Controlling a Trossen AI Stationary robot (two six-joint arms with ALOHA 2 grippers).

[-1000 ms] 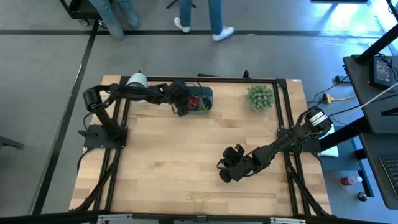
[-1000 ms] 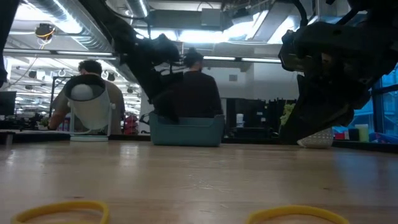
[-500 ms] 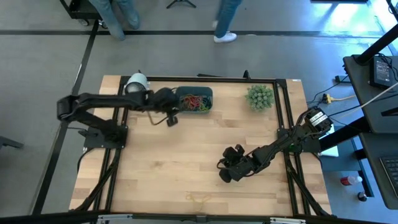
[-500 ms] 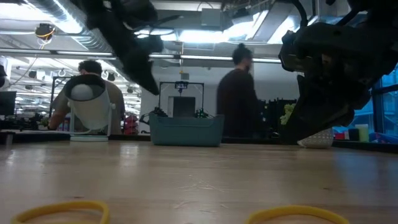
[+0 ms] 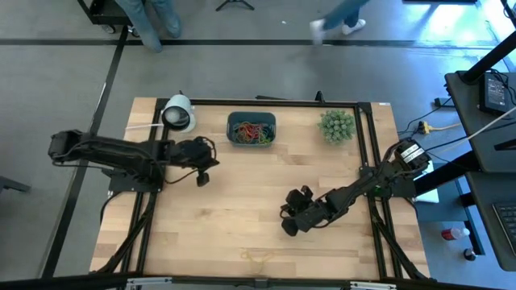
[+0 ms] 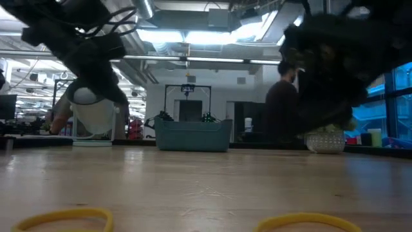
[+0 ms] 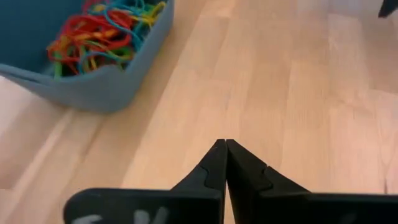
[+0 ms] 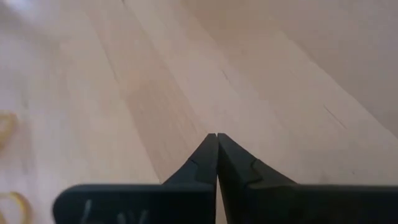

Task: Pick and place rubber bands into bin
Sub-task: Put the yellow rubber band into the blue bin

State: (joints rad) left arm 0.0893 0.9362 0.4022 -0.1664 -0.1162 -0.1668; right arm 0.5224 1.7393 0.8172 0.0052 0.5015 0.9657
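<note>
The teal bin point(image 5: 251, 141) stands at the table's far edge, middle, with several coloured rubber bands point(image 5: 251, 131) inside; the left wrist view shows the bin point(image 7: 93, 87) and those rubber bands point(image 7: 102, 34) too. Two yellow rubber bands point(image 5: 258, 256) lie flat near the table's front edge, also seen in the low view point(image 6: 61, 219) and the right wrist view point(image 8: 6, 130). My left gripper point(image 5: 201, 178) hangs shut and empty over bare wood, left of and nearer than the bin; its fingers point(image 7: 225, 146) meet. My right gripper point(image 5: 288, 228) hovers shut and empty right of centre, its fingertips point(image 8: 216, 138) together.
A white cylinder point(image 5: 177, 114) stands at the far left and a spiky green ball plant point(image 5: 336, 126) at the far right. Bare wood lies between the grippers and the two yellow rubber bands. A person point(image 6: 283, 103) passes in the room beyond the table.
My left gripper has drawn back from over the bin toward the table's left and near edge, and now hangs over bare wood. The bin and the bands in it have stayed put. A person beyond the table has walked toward the right.
</note>
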